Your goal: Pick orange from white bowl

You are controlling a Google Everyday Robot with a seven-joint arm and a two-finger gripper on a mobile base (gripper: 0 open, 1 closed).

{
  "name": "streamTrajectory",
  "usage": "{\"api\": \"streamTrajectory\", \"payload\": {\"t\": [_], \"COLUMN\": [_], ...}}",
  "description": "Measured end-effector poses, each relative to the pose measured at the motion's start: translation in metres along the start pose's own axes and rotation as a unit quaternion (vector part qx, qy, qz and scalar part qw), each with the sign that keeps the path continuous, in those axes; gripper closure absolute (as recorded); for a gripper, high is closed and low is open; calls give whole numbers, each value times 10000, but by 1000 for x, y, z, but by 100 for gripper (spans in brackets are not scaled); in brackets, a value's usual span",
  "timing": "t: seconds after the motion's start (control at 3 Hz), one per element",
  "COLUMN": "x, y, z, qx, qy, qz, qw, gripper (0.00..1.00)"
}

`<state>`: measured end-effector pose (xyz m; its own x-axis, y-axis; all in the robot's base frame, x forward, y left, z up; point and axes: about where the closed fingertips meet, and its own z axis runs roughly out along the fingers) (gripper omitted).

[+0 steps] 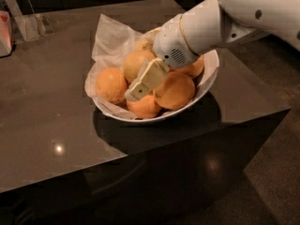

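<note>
The white bowl (208, 81) stands in the middle of the dark table, lined with crumpled white paper (110, 39) and holding several fruits. The orange (136, 62), paler and yellowish, lies at the back centre of the pile. My gripper (140, 84) reaches in from the upper right on a white arm (201, 29). Its cream-coloured end lies against the front right side of the orange, between it and the deeper orange fruits. The far side of the orange is hidden.
Deeper orange fruits lie at the left (111, 85), front (144, 107) and right (174, 90) of the bowl. A clear container (30, 26) and a red-and-white object (4, 32) stand at the table's back left. The table edge (281, 111) drops off close by on the right.
</note>
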<state>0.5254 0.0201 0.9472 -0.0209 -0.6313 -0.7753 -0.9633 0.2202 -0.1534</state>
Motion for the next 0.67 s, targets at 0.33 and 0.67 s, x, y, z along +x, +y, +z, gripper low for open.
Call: {"api": "streamTrajectory", "payload": {"t": [0.33, 0.67], "x": [2, 2], "y": [-1, -1], "z": [12, 12], "qx": [-92, -92], "qy": [92, 92], "qz": [-20, -22], "qw": [9999, 9999], "gripper": [0, 19]}}
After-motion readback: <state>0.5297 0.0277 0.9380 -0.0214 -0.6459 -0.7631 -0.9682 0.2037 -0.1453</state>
